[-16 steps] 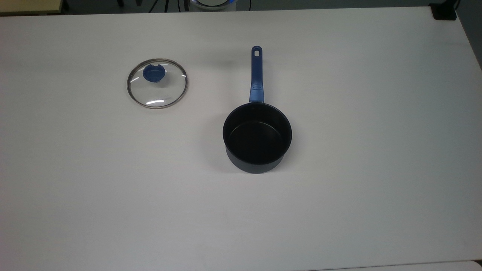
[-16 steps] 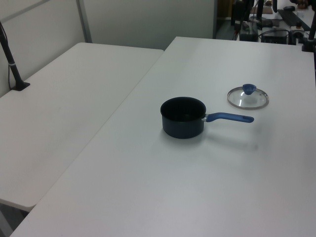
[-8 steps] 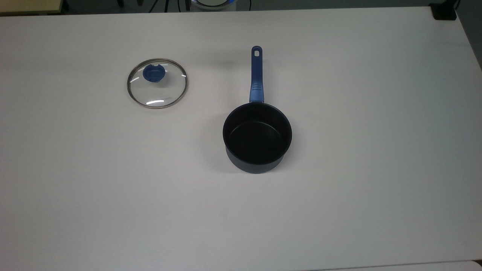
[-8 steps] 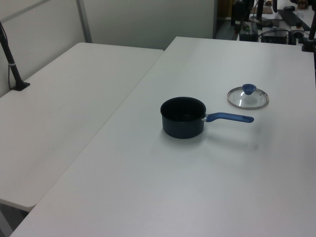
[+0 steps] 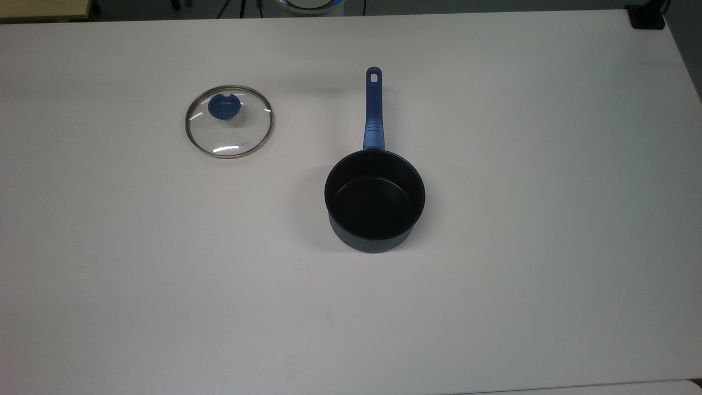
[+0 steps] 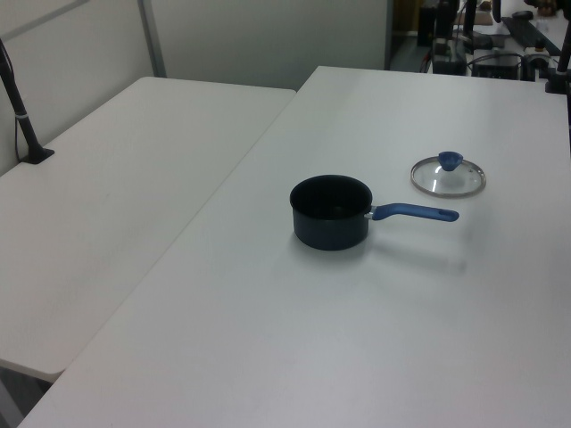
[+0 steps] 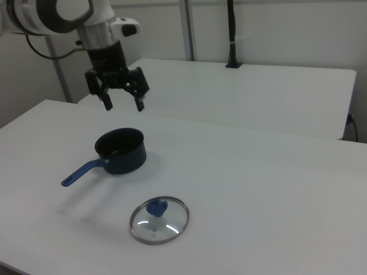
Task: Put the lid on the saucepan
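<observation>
The glass lid (image 5: 229, 122) with its blue knob lies flat on the white table, left of the saucepan in the top view; it also shows as the lid (image 6: 448, 176) and the lid (image 7: 159, 220). The dark saucepan (image 5: 374, 202) stands upright and empty, its blue handle (image 5: 373, 109) pointing toward the top view's upper edge. In the other views it is the saucepan (image 6: 331, 211) and the saucepan (image 7: 120, 150). My gripper (image 7: 123, 106) hangs open high above the table, up behind the saucepan in the right view, holding nothing.
The white table (image 5: 493, 274) spreads wide around both objects. A second white table (image 6: 116, 178) adjoins it on the left view's left. A black post (image 7: 231, 34) stands on that far table. A black block (image 5: 647, 16) sits at the top view's upper right corner.
</observation>
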`<state>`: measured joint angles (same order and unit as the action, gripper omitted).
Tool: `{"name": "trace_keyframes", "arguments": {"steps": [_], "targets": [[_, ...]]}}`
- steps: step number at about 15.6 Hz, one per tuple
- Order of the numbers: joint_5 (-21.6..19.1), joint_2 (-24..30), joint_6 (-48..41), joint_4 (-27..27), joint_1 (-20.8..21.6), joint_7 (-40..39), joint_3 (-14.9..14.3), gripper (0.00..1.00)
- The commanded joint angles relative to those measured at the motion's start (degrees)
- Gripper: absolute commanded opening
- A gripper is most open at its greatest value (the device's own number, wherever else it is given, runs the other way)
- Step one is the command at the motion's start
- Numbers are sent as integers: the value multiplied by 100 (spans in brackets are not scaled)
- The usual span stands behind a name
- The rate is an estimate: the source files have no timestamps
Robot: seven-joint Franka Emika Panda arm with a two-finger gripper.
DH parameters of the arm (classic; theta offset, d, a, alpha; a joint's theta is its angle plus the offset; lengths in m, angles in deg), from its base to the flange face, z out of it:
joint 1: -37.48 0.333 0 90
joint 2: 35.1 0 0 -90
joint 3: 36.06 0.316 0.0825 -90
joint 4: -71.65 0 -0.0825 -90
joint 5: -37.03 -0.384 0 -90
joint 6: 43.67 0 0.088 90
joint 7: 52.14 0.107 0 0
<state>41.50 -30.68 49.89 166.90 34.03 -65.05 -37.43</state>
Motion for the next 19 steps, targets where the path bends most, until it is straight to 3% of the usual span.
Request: {"name": "trace_keyframes", "arguments": {"steps": [1, 3, 7, 9, 10, 14, 19], "targets": [[518, 67, -75, 449, 37, -1118, -259, 100], [634, 128, 65, 975, 28, -978, -503, 100], [590, 270, 1768, 2372, 20, -942, -1040, 100], [494, 174, 2331, 2831, 28, -924, -1146, 100], [232, 77, 2629, 3059, 28, -924, -1164, 100], [-866, -266, 2799, 3096, 28, -898, -1173, 99], [-965, -723, 3378, 3105, 107, -697, -1173, 97]]}}
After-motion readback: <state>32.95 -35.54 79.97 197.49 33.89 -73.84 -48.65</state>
